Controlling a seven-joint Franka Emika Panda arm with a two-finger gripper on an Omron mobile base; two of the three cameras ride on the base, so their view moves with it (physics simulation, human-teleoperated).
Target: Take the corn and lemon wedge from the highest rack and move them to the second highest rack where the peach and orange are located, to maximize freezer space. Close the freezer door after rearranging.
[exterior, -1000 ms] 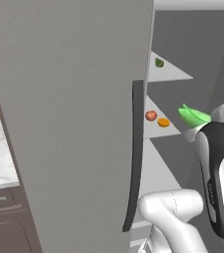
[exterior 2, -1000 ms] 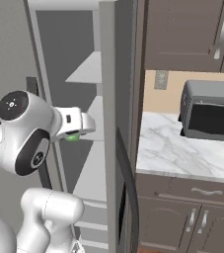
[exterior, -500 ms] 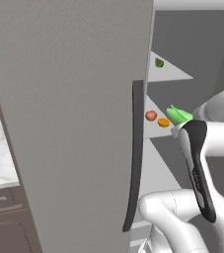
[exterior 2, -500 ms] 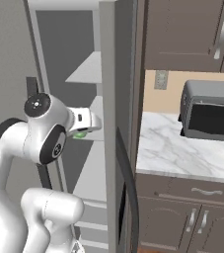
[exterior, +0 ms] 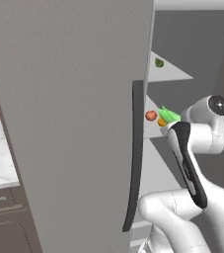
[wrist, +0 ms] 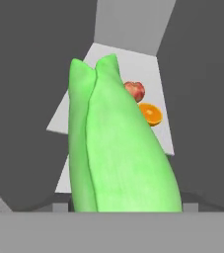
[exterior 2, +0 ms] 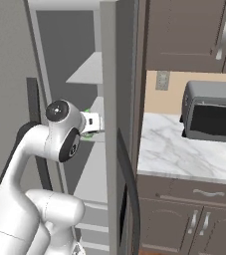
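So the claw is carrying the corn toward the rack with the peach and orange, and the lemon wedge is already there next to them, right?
Not quite. The lemon wedge is on the highest rack, as the left base view shows. The rest holds: the claw carries the corn toward the rack with the peach and orange.

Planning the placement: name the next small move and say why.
Probably ease the corn forward over the rack beside the peach and orange, then release. The jaws hold it, and it hangs short of that rack.
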